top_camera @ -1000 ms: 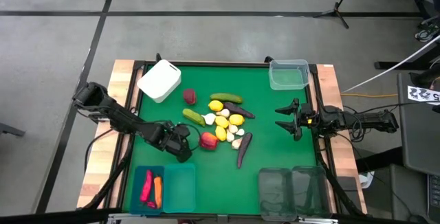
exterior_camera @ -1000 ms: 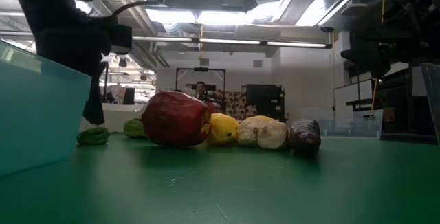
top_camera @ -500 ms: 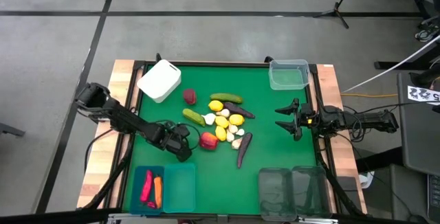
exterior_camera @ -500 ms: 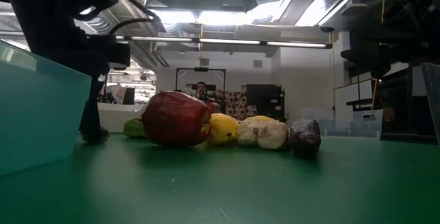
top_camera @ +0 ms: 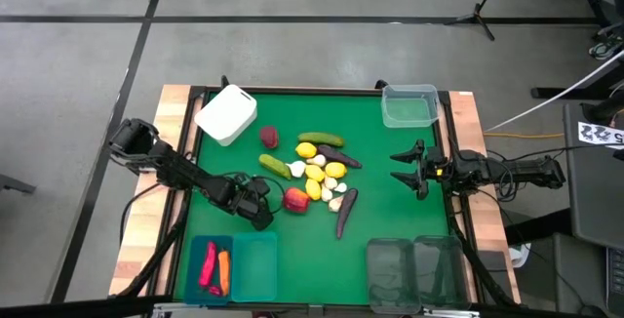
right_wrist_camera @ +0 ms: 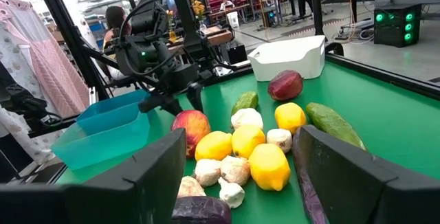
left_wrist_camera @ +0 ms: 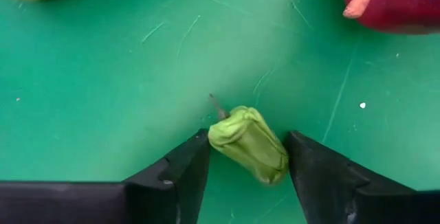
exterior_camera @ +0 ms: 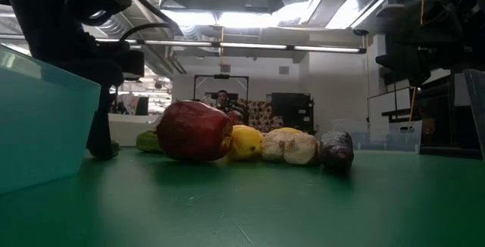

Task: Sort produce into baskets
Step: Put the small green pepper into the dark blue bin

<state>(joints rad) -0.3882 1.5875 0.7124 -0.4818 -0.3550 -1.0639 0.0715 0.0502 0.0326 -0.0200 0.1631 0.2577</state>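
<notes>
A small green pepper (left_wrist_camera: 249, 143) lies on the green mat between the fingers of my left gripper (left_wrist_camera: 247, 165), which points steeply down near the table's front left (top_camera: 260, 217). In the low view a dark finger (exterior_camera: 98, 126) hides nearly all of the pepper. Just right of it sits a red apple (top_camera: 296, 199) at the edge of the produce pile: lemons (top_camera: 314, 172), cucumbers (top_camera: 274, 166), eggplants (top_camera: 345, 211) and garlic (top_camera: 334, 201). My right gripper (top_camera: 402, 169) waits open and level at the right edge, pointing at the pile. My left gripper has the green pepper between its two fingers, one finger (left_wrist_camera: 185, 172) against the stem end (left_wrist_camera: 214, 136), the other (left_wrist_camera: 317, 172) against the opposite end (left_wrist_camera: 282, 169). The fingers come from above, slanting down. The pepper lies on its side on the mat.
Teal baskets (top_camera: 255, 267) stand at the front left, one holding red pieces and a carrot (top_camera: 223, 271). Dark-tinted bins (top_camera: 414, 271) are at the front right, a white box (top_camera: 226, 115) at the far left and a clear tub (top_camera: 409, 105) at the far right.
My left gripper has come down around the green pepper until its fingertips reach the mat. The pepper has stayed in place, and in the low view it is now mostly hidden behind a finger.
</notes>
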